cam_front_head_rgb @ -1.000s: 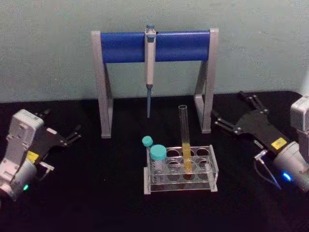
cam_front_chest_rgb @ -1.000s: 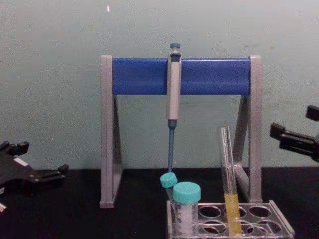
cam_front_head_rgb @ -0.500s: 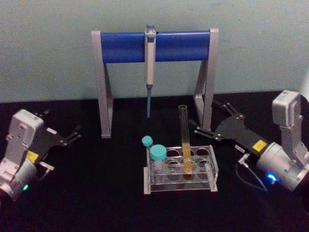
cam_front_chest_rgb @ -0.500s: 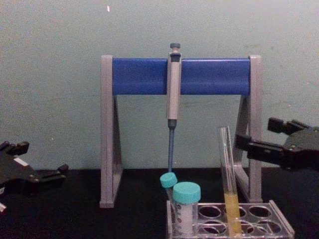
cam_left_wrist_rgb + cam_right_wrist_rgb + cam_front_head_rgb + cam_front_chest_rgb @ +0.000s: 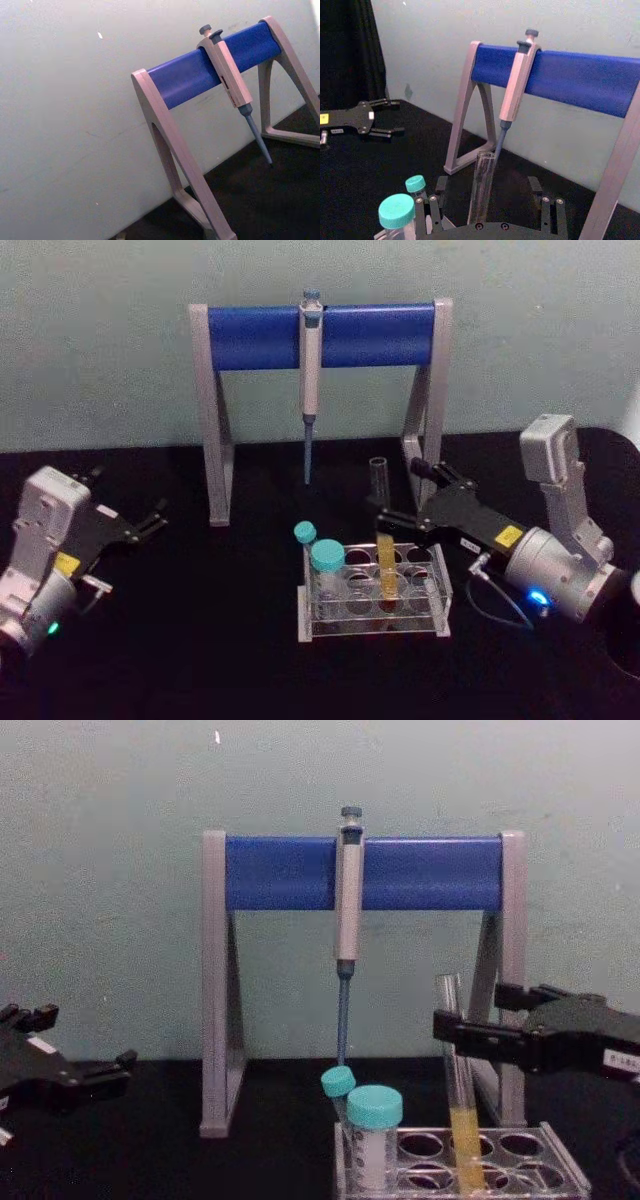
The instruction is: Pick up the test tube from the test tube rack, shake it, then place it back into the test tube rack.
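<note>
The glass tube [image 5: 386, 570] stands upright in the rack [image 5: 340, 626], yellow liquid in its lower part. The right pincer [image 5: 396, 492] is open around its upper part, so the step is probably the grasp; next it should close and lift straight up. The stand [image 5: 427, 410] is close behind, capped tubes [image 5: 327, 557] beside. The left pincer [image 5: 150, 518] rests open, well apart.

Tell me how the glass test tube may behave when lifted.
Probably fragile and slippery: the test tube, straddled by the open right pincer, is thin smooth glass. Likely bottom-heavy: liquid only in its lower part. Uncapped, it might spill if tilted.
</note>
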Robot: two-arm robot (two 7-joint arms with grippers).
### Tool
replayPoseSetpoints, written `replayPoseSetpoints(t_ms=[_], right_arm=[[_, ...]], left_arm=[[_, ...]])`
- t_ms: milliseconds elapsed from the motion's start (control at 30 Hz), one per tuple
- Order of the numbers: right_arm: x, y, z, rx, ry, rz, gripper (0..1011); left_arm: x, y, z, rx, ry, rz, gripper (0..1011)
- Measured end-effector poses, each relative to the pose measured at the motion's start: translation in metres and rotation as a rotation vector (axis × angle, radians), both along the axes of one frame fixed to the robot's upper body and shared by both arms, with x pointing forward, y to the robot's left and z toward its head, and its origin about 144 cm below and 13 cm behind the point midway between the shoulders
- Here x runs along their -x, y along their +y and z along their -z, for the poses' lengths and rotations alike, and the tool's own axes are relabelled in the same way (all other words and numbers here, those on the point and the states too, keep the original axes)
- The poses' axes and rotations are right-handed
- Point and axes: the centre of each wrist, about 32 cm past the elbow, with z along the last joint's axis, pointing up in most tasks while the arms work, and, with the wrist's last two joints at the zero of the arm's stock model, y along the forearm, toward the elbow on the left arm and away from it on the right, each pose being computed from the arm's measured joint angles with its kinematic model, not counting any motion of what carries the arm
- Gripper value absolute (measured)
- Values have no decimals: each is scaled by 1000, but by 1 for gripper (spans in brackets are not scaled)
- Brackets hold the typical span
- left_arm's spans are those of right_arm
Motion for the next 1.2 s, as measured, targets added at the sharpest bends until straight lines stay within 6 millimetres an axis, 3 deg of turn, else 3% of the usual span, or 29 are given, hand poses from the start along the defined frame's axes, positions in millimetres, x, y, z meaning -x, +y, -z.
replayPoseSetpoints(t_ms=[500,1200], right_arm=[[-9,16,-6,52,64,21,1000],[-13,16,-4,24,108,7,1000]], left_arm=[[0,0,0,0,0,0,1001],[0,0,0,0,0,0,1001]])
